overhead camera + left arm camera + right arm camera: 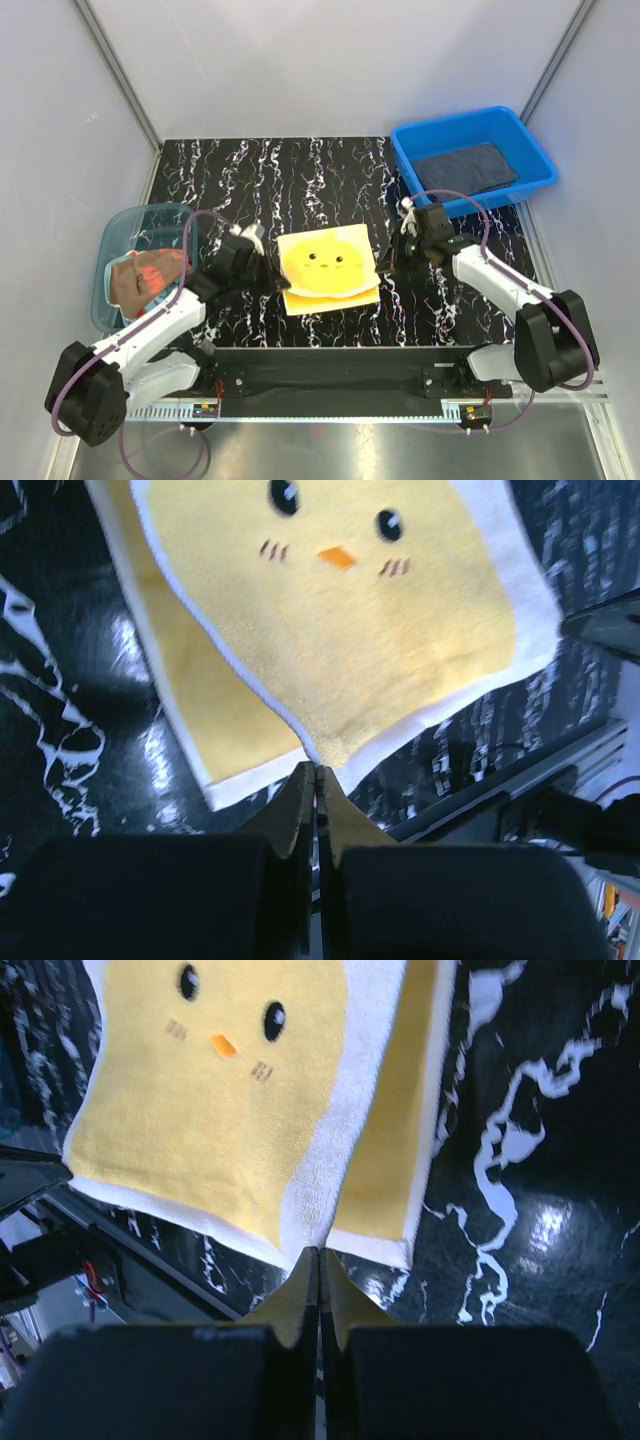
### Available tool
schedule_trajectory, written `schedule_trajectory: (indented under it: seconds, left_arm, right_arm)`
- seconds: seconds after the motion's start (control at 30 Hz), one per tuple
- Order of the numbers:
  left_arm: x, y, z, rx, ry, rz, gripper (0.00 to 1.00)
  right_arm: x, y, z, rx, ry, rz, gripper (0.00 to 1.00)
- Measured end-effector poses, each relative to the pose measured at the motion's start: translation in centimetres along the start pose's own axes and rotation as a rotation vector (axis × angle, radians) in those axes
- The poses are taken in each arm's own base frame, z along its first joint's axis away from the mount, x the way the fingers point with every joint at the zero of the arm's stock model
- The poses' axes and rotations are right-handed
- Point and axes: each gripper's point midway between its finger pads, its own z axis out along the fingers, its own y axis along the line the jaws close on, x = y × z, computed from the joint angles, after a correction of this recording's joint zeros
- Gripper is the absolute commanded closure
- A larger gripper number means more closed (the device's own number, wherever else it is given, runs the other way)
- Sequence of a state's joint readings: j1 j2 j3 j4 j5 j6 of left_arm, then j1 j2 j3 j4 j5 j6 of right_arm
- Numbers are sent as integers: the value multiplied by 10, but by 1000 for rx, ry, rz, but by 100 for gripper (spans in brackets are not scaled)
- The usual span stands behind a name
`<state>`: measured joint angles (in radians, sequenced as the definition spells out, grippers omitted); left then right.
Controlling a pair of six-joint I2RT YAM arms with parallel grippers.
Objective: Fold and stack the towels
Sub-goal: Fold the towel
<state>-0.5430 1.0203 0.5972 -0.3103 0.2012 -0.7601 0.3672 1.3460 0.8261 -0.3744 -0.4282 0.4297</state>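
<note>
A pale yellow towel (328, 265) with a chick face lies at the middle of the black marbled table, its upper layer folded over a lower one. My left gripper (283, 283) is shut on the upper layer's near left corner; in the left wrist view the gripper (318, 770) pinches the white border of the towel (350, 620). My right gripper (385, 262) is shut on the near right corner; in the right wrist view the gripper (320, 1252) meets the towel (220, 1120) at its edge. A dark slate-blue towel (465, 167) lies flat in the blue bin. Crumpled red and brownish towels (145, 275) sit in the teal tub.
The blue plastic bin (410, 150) stands at the back right, behind my right arm. The translucent teal tub (120, 235) stands at the left edge beside my left arm. A metal rail (340, 375) runs along the table's near edge.
</note>
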Motion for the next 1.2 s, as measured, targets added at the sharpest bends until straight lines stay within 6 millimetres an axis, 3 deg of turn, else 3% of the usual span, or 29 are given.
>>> schedule_trajectory:
  seconds: [0.17,0.27,0.4,0.5,0.73,0.97,1.2]
  left_arm:
    - [62,53,18,-87,140,-60,100]
    - [83,66,24,-113,207,-81,100]
    - [80,61,31,-86,200,-77,98]
    - [80,60,31,-79,199,-65,83]
    - [78,50,24,-60,214,-46,75]
    - [63,34,16,-24,172,-25,74]
    - [67,39,18,-39,186,-35,72]
  right_arm:
    - [45,-35,16,72,103,56,100]
    - [64,-52,25,111,151,81,100]
    - [67,-60,33,124,159,87,100]
    - [64,-60,36,119,142,83,100]
    - [59,-62,33,153,115,109,76]
    - [40,-48,16,153,35,103,69]
    - [51,-40,19,155,68,70,68]
